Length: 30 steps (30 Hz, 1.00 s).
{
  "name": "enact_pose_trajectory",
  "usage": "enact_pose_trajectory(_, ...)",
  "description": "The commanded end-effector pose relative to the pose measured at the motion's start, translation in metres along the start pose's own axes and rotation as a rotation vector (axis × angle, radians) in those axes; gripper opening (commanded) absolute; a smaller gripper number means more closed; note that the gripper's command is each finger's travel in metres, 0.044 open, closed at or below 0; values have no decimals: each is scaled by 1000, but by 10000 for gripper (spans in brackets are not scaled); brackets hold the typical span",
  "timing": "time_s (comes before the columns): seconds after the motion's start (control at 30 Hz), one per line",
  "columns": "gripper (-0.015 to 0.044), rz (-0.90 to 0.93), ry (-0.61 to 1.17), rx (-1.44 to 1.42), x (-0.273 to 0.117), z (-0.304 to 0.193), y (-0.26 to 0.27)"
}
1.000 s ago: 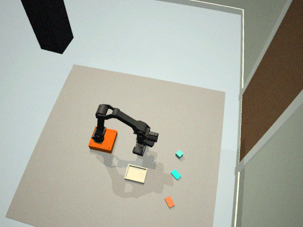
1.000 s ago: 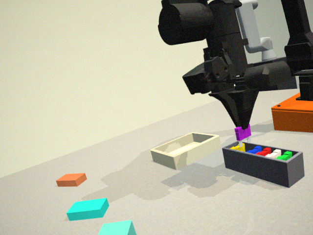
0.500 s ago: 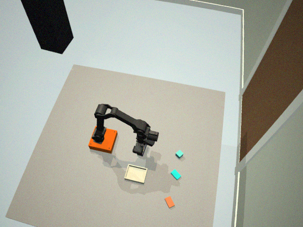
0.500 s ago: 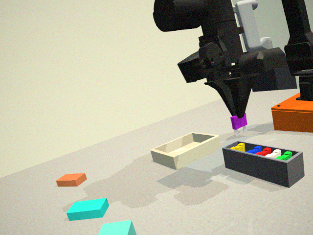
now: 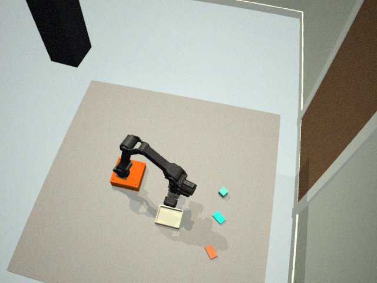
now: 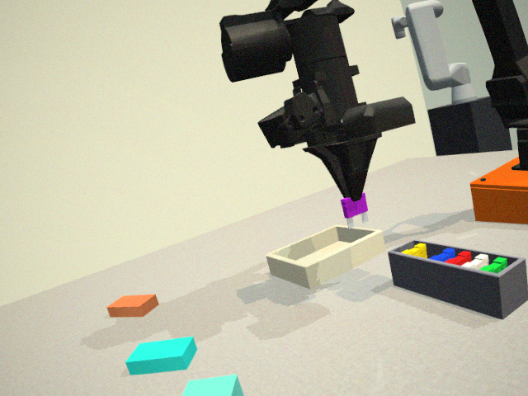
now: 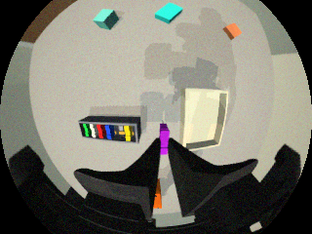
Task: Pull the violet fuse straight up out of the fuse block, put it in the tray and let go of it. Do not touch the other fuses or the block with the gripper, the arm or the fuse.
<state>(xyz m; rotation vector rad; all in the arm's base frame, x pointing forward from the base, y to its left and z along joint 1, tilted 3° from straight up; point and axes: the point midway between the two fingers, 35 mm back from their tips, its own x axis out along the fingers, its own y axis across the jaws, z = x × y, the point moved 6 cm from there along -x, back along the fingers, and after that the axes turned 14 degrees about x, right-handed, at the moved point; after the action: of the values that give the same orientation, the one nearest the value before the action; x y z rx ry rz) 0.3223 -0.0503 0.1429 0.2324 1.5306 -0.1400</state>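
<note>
While the arm reaches out from its orange base (image 5: 128, 175), the gripper (image 6: 353, 196) points down with its jaws drawn nearly together, clamped on the top of the violet fuse (image 6: 354, 207). That fuse hangs upright in the air, its two pale prongs pointing down and bare below the violet body. It sits beside the cream tray (image 6: 298, 268), not yet over it, apart from the tray's rim and floor in the exterior view. From the wrist view the fuse appears between the two dark fingers, with the tray just to one side and the fuse block (image 6: 456, 286) to the other. The dark block stands beside the tray, well clear of the gripper, with yellow, blue, red, white and green fuses seated in a row inside it. Two cyan blocks (image 5: 218, 217) and an orange block (image 5: 211, 252) lie farther off on the mat.
</note>
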Motion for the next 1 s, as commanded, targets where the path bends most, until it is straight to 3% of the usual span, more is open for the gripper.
enact_pose_trajectory(0.0,0,-4,6,-5,1,8,-24)
enact_pose_trajectory(0.4,0,-8,5,-5,2,21,-94)
enact_pose_trajectory(0.97,0,-8,5,-5,22,22,-95)
